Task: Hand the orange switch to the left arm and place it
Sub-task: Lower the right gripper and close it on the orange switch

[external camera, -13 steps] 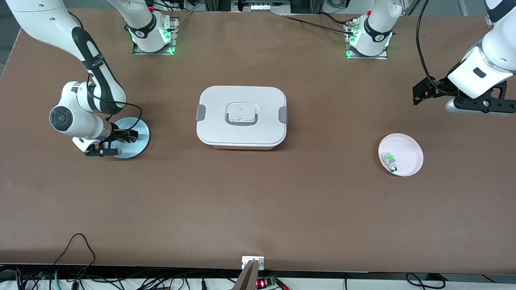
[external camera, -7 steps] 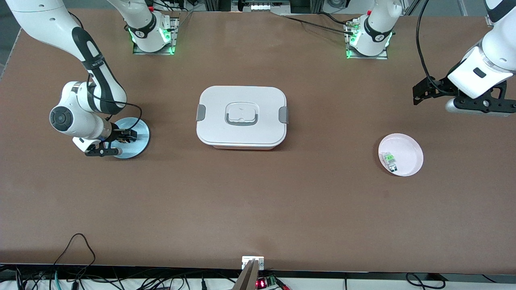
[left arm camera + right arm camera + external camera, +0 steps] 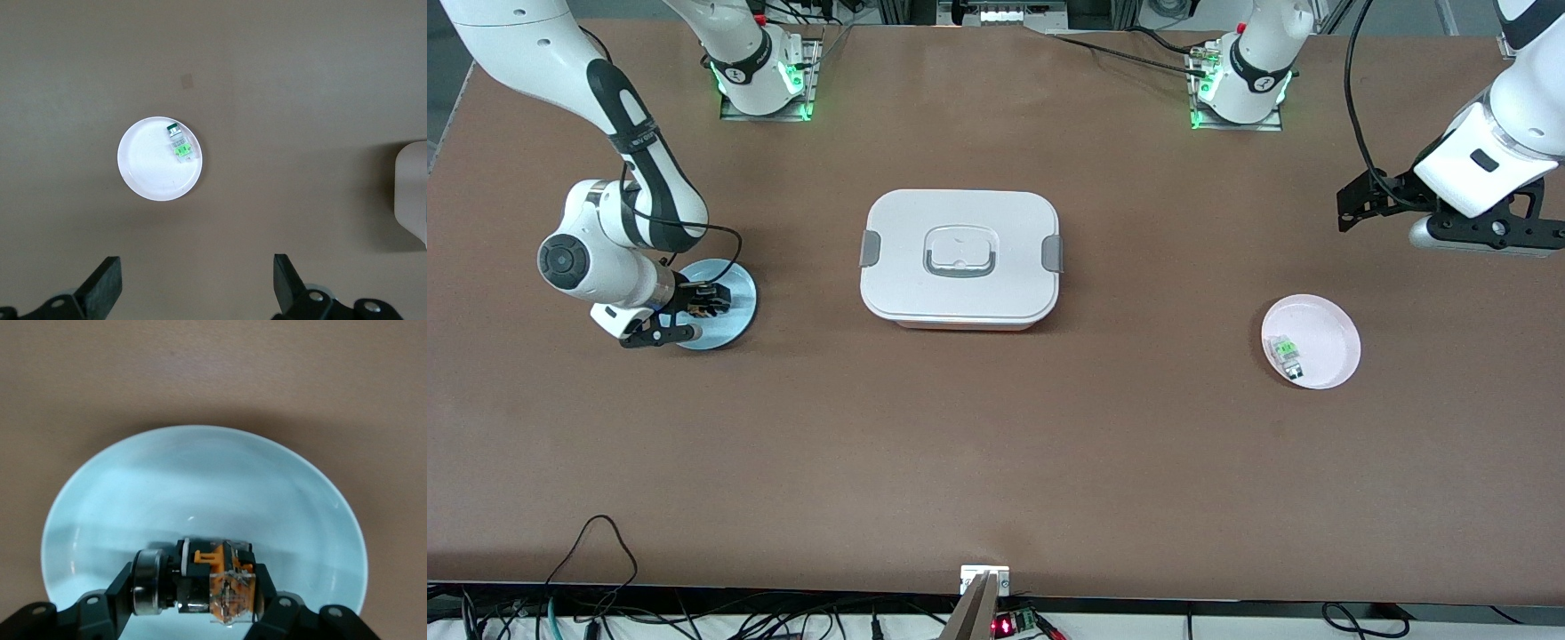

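Pickup step — right gripper (image 3: pixel 193 590) clamps the orange switch (image 3: pixel 200 577) in the blue dish (image 3: pixel 200 467); next, lift clear of the dish (image 3: pixel 960 258) (left gripper (image 3: pixel 197 287) waits, spread empty)

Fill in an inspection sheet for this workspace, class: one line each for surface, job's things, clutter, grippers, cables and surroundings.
Surface: brown table, no spills seen.
Job's things: orange switch on the blue plate; box mid-table, lid latched.
Clutter: pink plate holding a clear-and-green component, toward the left arm's end.
Grippers: right gripper shut on the switch at the blue plate; left gripper open, waiting above the table.
Cables: loose cables along the camera-side edge.
Surroundings: arm bases at the far edge, metal post at the camera-side edge.
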Robot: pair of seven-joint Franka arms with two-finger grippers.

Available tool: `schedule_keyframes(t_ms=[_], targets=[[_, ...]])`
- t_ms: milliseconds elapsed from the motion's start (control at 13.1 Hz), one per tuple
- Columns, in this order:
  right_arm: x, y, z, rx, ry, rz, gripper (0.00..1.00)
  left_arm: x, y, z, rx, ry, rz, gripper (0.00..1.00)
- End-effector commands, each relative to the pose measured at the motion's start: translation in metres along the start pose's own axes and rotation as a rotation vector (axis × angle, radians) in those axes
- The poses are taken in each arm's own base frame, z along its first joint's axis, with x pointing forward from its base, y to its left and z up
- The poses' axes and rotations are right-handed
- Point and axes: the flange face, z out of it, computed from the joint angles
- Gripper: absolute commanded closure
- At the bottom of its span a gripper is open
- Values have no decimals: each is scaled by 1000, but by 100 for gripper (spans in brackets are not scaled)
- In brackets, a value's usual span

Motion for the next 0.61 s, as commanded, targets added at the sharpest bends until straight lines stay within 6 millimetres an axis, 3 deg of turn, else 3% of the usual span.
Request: schedule_keyframes(t_ms=[0,229,535], targets=[[3,-5,-18,1,34,-55,67,2,1,-6,13,-2,3,0],[4,-7,-24,0,45,-68,67,2,1,-6,13,-2,3,0],[3,-13,-46,-3,58,-81,67,2,1,-6,13,-2,3,0]])
